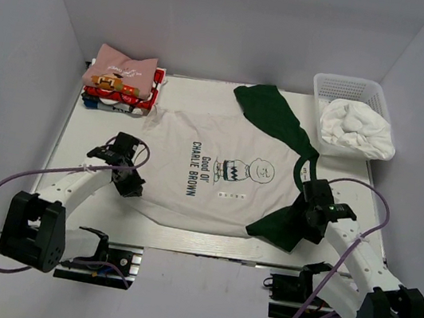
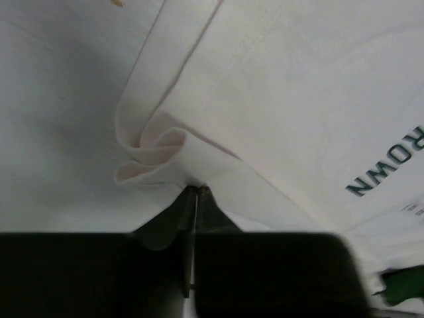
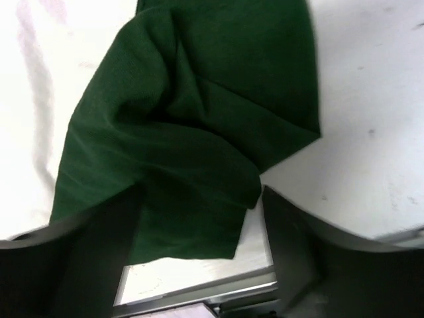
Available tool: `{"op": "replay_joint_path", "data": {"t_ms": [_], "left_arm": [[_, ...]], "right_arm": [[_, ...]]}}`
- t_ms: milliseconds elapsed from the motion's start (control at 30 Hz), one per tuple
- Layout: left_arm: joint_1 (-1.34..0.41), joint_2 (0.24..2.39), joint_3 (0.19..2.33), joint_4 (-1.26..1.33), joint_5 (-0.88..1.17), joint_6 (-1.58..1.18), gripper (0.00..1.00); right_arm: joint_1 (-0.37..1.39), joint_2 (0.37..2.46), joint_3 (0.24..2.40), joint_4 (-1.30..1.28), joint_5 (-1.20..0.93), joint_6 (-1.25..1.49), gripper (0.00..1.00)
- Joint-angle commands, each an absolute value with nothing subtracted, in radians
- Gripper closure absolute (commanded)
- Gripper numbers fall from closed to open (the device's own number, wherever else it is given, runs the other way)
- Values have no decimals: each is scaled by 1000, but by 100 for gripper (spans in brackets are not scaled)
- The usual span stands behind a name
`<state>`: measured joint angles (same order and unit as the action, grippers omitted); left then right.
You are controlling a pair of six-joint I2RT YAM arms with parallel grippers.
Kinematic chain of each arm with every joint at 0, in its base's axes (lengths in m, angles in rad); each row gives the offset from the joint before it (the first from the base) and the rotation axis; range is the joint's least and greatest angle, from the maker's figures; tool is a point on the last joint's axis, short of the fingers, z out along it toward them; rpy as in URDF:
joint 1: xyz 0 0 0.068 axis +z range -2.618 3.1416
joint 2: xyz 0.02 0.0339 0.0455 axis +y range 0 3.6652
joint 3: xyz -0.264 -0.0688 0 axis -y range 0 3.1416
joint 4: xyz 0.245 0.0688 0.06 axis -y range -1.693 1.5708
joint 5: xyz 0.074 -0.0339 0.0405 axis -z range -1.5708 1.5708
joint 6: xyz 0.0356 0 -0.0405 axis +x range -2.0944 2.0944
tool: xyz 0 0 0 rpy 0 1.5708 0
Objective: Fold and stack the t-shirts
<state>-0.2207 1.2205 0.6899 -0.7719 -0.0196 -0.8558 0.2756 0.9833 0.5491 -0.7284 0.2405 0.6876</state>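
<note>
The off-white t-shirt (image 1: 178,142) with the black Charlie Brown print lies spread flat in the middle of the table. One dark green sleeve (image 1: 272,112) points to the far side, the other (image 1: 276,222) lies crumpled near the front edge. My left gripper (image 1: 129,182) sits at the shirt's near left hem corner. In the left wrist view the gripper (image 2: 197,190) is pinched shut on a folded bulge of the hem (image 2: 159,149). My right gripper (image 1: 312,217) hovers over the near green sleeve (image 3: 179,132), and in the right wrist view it (image 3: 202,205) stands open around it. A stack of small folded shirts (image 1: 119,80), pink on top, sits at the back left.
A white plastic basket (image 1: 351,87) holding crumpled white cloth (image 1: 356,127) stands at the back right. The table's front metal edge (image 3: 199,288) runs just below the near sleeve. White walls enclose the table on three sides.
</note>
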Motion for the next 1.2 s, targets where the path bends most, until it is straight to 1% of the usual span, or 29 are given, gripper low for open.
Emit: {"op": "replay_joint_path", "data": {"t_ms": [0, 33, 67, 100, 133, 167, 233, 267, 433, 600, 700, 733, 900, 933, 1033, 1067, 1100, 1167], "left_arm": [[-222, 1221, 698, -736, -11, -848, 96], [-222, 1221, 698, -736, -11, -848, 100], [-222, 1221, 689, -736, -11, -848, 100], [-222, 1207, 689, -736, -11, -839, 100], [-222, 1207, 689, -736, -11, -839, 100], [-222, 1194, 689, -736, -11, -830, 100], [-222, 1168, 689, -736, -21, -830, 100], [-222, 1158, 689, -736, -21, -830, 100], [-222, 1089, 689, -709, -21, -810, 100], [-204, 1089, 709, -709, -32, -792, 100], [-204, 1146, 739, -666, -43, -792, 100], [-204, 1169, 755, -666, -70, -792, 100], [-193, 1331, 894, -646, -144, -770, 100], [-193, 1394, 916, -634, -144, -770, 100], [-160, 1504, 1021, -621, -144, -759, 100], [-160, 1581, 1085, -621, -134, -747, 100], [-132, 1619, 1122, -667, -133, -747, 92], [-132, 1693, 1234, -721, -108, -738, 58]], "right_arm": [[273, 994, 523, -640, 180, 721, 28], [275, 996, 523, -631, 158, 716, 37], [275, 999, 525, -623, 158, 715, 47], [272, 1000, 523, -624, 155, 710, 50], [275, 994, 526, -635, 156, 704, 60], [275, 993, 525, -638, 156, 698, 65], [275, 979, 514, -621, 158, 695, 86], [273, 965, 511, -612, 153, 687, 100], [275, 931, 580, -626, 156, 684, 100], [272, 957, 735, -704, 179, 683, 100], [265, 1012, 816, -712, 189, 686, 100], [259, 1060, 833, -706, 205, 686, 100], [241, 1173, 946, -611, 248, 675, 100], [232, 1242, 956, -563, 268, 673, 100], [213, 1333, 1025, -514, 267, 663, 100], [209, 1377, 1076, -506, 265, 661, 100], [203, 1414, 1095, -494, 274, 657, 100], [199, 1474, 1153, -471, 249, 647, 100]]}}
